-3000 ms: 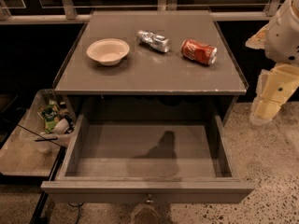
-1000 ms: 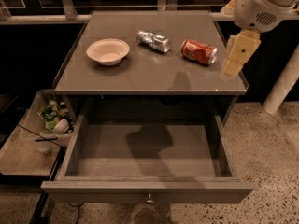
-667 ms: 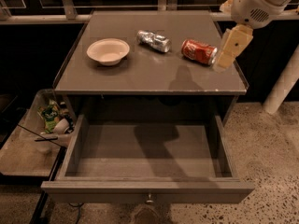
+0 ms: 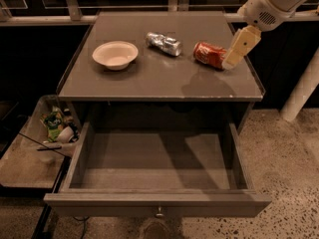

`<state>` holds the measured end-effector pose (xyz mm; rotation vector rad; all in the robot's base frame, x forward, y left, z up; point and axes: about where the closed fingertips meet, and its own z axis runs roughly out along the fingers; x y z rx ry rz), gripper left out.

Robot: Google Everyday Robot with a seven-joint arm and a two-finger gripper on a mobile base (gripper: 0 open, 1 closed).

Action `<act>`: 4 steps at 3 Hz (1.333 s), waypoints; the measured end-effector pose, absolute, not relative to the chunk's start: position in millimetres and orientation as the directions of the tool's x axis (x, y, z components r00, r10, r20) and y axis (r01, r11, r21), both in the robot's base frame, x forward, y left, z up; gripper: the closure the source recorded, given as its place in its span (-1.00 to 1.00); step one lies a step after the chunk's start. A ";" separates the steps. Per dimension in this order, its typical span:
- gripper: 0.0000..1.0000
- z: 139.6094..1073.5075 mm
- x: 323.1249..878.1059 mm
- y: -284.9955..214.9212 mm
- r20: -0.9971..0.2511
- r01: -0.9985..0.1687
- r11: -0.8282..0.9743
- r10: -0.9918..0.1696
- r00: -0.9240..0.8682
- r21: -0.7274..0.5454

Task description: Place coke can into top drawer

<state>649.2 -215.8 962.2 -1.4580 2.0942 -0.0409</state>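
Note:
The red coke can lies on its side on the cabinet top, toward the right. My gripper hangs at the can's right end, well above the top and the can. The top drawer is pulled fully open below and is empty, with a small metal knob on its front panel.
A crinkled silver can lies just left of the coke can. A white bowl stands at the left of the cabinet top. A tray of clutter sits low at the left. A white post stands at the right.
My arm has swung in level from the cabinet's right side over the top, and the gripper has moved left and farther back, to above the coke can's right end.

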 end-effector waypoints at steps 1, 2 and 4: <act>-1.00 961.7 649.5 -215.7 -0.439 -0.850 0.402 -0.867 -0.234 -0.342; -1.00 957.4 657.3 -225.7 -0.440 -0.838 0.407 -0.868 -0.232 -0.362; -1.00 942.4 689.9 -261.0 -0.509 -0.778 0.462 -0.833 -0.215 -0.427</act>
